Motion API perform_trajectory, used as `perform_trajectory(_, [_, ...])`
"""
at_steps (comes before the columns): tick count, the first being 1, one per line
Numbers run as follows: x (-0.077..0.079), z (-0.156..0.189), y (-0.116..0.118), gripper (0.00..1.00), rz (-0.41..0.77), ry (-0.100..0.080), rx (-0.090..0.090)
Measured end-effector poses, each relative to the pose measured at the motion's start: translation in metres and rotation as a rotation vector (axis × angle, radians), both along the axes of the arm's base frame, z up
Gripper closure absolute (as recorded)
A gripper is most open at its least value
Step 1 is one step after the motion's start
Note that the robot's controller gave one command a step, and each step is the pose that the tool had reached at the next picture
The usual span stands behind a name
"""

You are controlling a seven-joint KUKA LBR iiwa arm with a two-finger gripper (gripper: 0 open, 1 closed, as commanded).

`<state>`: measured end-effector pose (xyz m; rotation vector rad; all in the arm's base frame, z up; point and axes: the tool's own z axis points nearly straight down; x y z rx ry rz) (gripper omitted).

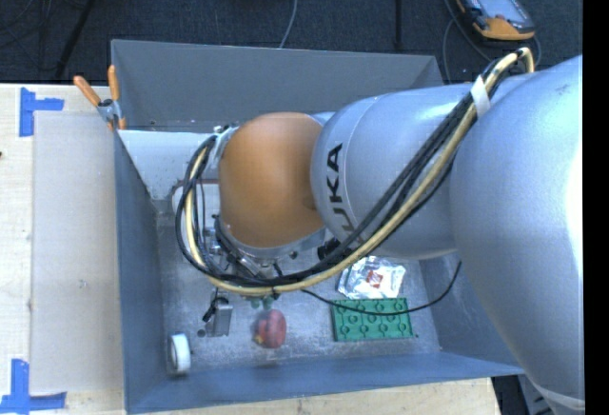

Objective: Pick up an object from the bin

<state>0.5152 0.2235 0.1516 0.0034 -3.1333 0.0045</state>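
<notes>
Under the orange wrist cover, the hand is hanging low over the floor of the bin, about mid-bin. The cover and the looping cables are blocking the view onto it, so I can't tell if it's released or clenched.

Closest item: a red roundish lump, lying on the floor just off the hand on the near-wall side, a touch toward the arm. It's looking slightly taller than wide, so any long axis is running roughly from hand to near wall. It's too round to be pointing any clear way. Can't tell whether the hand is touching it. Its top is lying exposed.

A small dark grey piece is sitting just beside the hand on the side away from the arm, apart from the red lump. Can't tell if it's loose or part of the hand.

Others:
- A white ring is lying further out past the grey piece, near the bin's near corner.
- A green flat studded plate is lying arm-side of the red lump, apart from it, with its long axis running along the near wall.
- A crumpled silver-white wrapper with red print is sitting just behind the plate, close to its edge, beside the arm.
</notes>
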Motion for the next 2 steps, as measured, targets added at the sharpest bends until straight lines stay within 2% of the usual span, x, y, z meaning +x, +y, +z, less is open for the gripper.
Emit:
perform_trajectory(1, [-0.020,-0.084,-0.091,0.00,0.661,-0.002,0.004])
perform_trajectory(2, [0.001,-0.082,-0.148,0.00,0.764,-0.007,0.004])
